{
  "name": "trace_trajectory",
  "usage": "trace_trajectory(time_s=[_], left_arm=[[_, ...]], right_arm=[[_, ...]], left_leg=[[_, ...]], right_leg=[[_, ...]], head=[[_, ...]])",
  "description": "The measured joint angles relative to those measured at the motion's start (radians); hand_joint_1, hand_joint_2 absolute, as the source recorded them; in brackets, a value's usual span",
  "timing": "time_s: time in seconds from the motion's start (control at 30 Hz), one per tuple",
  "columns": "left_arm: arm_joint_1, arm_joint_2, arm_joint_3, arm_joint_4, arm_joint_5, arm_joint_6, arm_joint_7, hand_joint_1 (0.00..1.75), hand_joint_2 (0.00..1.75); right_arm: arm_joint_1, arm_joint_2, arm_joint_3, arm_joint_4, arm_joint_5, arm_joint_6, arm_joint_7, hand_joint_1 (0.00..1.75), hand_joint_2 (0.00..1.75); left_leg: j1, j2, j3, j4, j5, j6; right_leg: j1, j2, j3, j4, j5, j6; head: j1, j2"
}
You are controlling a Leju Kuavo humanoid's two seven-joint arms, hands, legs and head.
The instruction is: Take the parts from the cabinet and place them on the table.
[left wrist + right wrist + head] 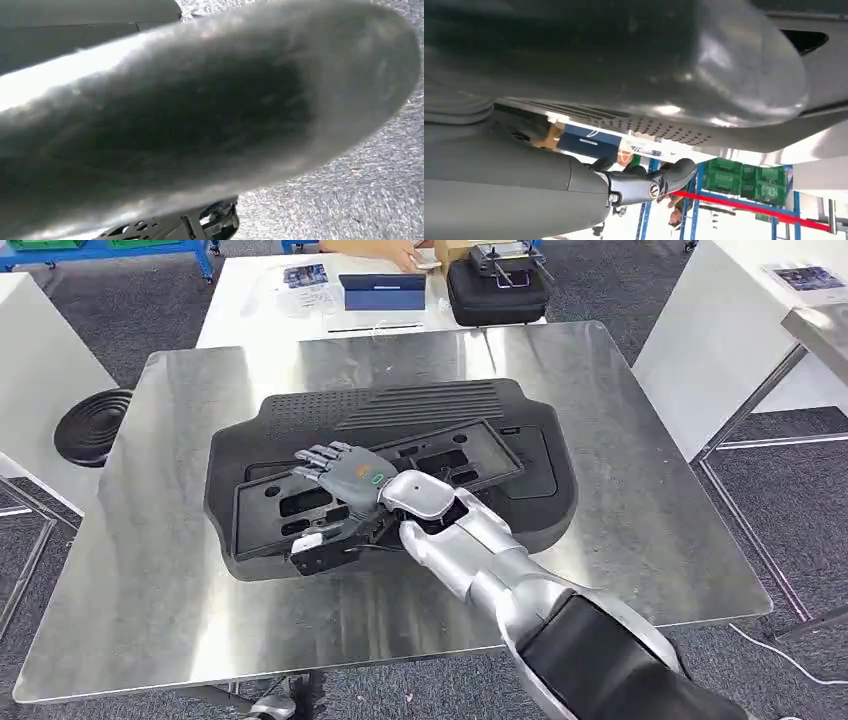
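Observation:
A large black moulded part (400, 405) with a ribbed far end lies on the steel table (640, 490). A flatter black panel (480, 455) with slots lies askew on top of it. My right hand (345, 485) reaches in from the lower right and lies over the panel's left half, fingers spread and stretched out. In the right wrist view the thumb (674, 60) is against the panel, while a dark finger (644, 185) stands clear with open space between them. In the left wrist view my left hand (200, 115) is a blurred grey shape over carpet, and its fingers are hidden.
Behind the steel table stands a white table with a blue box (383, 292), a black case (497, 290) and a person's hand (390, 252). A black round disc (92, 426) sits left of the table. A white cabinet (720, 330) stands at the right.

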State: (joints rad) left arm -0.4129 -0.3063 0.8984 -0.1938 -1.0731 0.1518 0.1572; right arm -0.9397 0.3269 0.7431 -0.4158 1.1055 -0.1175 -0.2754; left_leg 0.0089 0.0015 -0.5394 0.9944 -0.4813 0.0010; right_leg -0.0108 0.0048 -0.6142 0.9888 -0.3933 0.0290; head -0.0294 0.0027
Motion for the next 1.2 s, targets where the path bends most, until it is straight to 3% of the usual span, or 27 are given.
trace_trajectory(time_s=[0.23, 0.47, 0.93, 1.2], left_arm=[[0.001, 0.011, 0.000, 0.000, -0.024, -0.016, 0.051, 0.00, 0.00], [-0.002, 0.015, 0.000, -0.002, -0.027, 0.007, 0.097, 0.00, 0.00], [-0.018, 0.016, -0.001, -0.002, -0.029, 0.021, 0.131, 0.00, 0.00], [-0.019, 0.017, -0.001, -0.002, -0.032, 0.015, 0.150, 0.00, 0.00]], right_arm=[[-0.009, 0.002, 0.031, 0.000, -0.017, -0.010, 0.010, 0.00, 0.00], [-0.020, 0.018, 0.074, 0.000, -0.042, -0.019, 0.025, 0.00, 0.00], [-0.022, 0.040, 0.120, -0.003, -0.070, -0.040, 0.035, 0.00, 0.00], [-0.022, 0.041, 0.139, -0.022, -0.128, -0.114, 0.047, 0.00, 0.00]], left_leg=[[0.000, 0.000, 0.001, 0.000, 0.000, 0.000], [0.000, 0.000, 0.001, 0.000, 0.000, 0.000], [0.000, 0.000, 0.001, 0.000, 0.000, 0.000], [0.000, 0.000, 0.001, 0.000, 0.000, 0.000]], right_leg=[[0.000, 0.000, 0.001, 0.000, 0.000, 0.000], [0.000, 0.000, 0.001, 0.000, 0.000, 0.000], [0.000, 0.000, 0.001, 0.000, 0.000, 0.000], [0.000, 0.000, 0.001, 0.000, 0.000, 0.000]], head=[[0.000, 0.000], [0.000, 0.000], [0.000, 0.000], [0.000, 0.000]])
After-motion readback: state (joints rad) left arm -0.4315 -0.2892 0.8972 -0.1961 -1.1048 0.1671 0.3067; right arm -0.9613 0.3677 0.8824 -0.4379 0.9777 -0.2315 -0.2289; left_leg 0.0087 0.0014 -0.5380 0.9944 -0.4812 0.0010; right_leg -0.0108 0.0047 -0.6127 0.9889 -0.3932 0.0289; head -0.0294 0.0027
